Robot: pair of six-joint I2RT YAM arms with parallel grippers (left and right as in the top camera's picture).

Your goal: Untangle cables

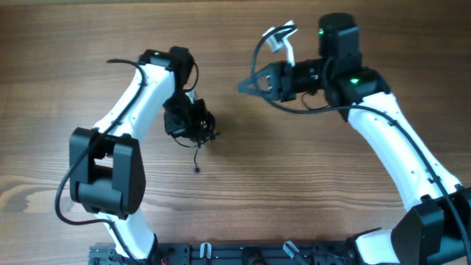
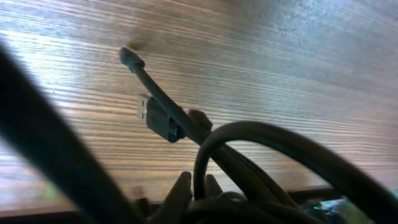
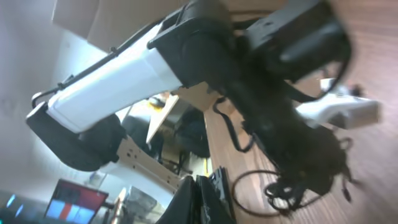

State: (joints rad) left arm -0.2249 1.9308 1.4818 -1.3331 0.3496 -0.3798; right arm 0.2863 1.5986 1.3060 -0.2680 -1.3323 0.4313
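Observation:
The cables (image 1: 207,122) are a small black bunch held above the wooden table, left of centre, with one thin strand and its plug end (image 1: 197,168) trailing toward the front. My left gripper (image 1: 190,122) holds the bunch up off the table. In the left wrist view its fingers (image 2: 194,186) are shut on a loop of black cord (image 2: 205,146), and a silvery USB plug (image 2: 145,111) and a smaller plug end (image 2: 129,57) lie beyond it. My right gripper (image 1: 243,87) is shut and empty above the table, right of the bunch. Its wrist view shows the shut fingers (image 3: 200,194) and the bunch (image 3: 301,180).
The wooden table (image 1: 294,177) fills the overhead view. The left arm's white link (image 1: 129,96) runs from the front left. The right arm's thick wiring and a white tag (image 1: 283,37) stick out at the back. A black rail (image 1: 243,254) lines the front edge.

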